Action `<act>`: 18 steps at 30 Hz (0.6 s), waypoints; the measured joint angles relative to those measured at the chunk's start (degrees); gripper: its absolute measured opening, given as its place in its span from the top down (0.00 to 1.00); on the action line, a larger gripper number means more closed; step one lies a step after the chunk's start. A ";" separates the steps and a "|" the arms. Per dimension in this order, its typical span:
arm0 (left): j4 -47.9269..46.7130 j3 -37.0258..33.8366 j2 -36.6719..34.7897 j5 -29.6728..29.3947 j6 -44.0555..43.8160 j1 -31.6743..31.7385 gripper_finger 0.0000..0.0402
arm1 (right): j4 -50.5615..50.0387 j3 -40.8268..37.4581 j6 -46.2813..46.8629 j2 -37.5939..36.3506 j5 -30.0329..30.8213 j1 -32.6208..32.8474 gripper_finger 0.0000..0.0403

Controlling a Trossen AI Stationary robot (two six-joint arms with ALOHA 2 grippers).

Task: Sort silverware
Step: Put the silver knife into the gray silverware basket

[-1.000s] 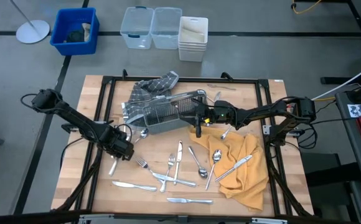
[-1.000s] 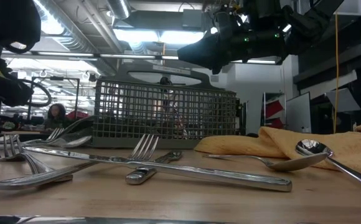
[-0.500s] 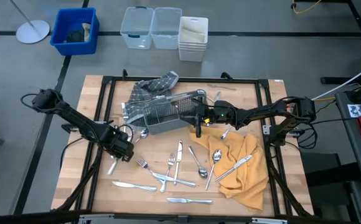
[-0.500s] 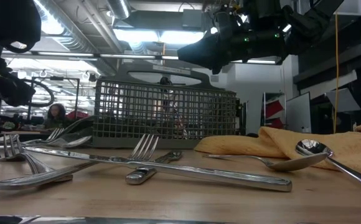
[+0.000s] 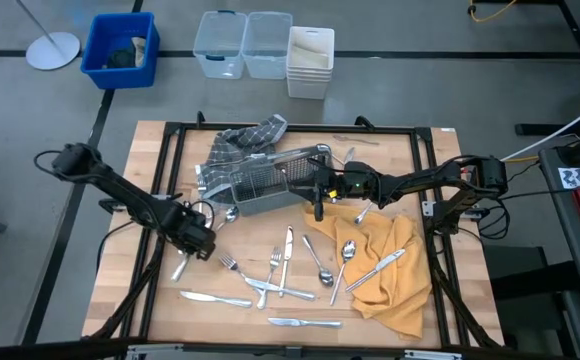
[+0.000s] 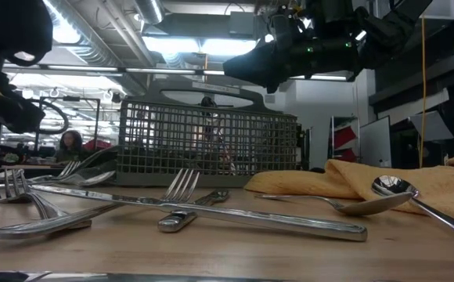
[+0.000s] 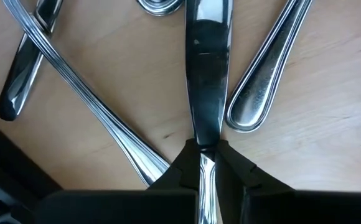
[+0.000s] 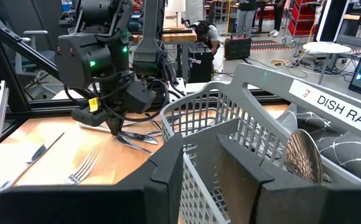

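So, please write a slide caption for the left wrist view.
Left gripper shut on a knife lying on the wooden table among other silverware.

We see a wooden bench (image 5: 120, 285) framed by black rails; on it lie scattered silverware (image 5: 282, 262), a grey wire-mesh caddy (image 5: 270, 185) resting on a checked grey cloth (image 5: 250, 137), and a rumpled orange cloth (image 5: 395, 275) carrying a few pieces.

arms (image 5: 130, 195): blk, jointed | cables: blk | LEDs: grn | tag: ylw
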 joint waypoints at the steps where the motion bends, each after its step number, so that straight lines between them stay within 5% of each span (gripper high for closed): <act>1: 0.04 -0.06 -0.44 -0.05 -0.13 0.00 0.97 | 0.00 0.00 0.01 0.00 0.00 0.00 0.76; 18: 0.31 -0.17 -4.99 -1.95 -0.97 0.02 0.97 | 0.00 0.04 0.01 -0.02 0.02 0.00 0.76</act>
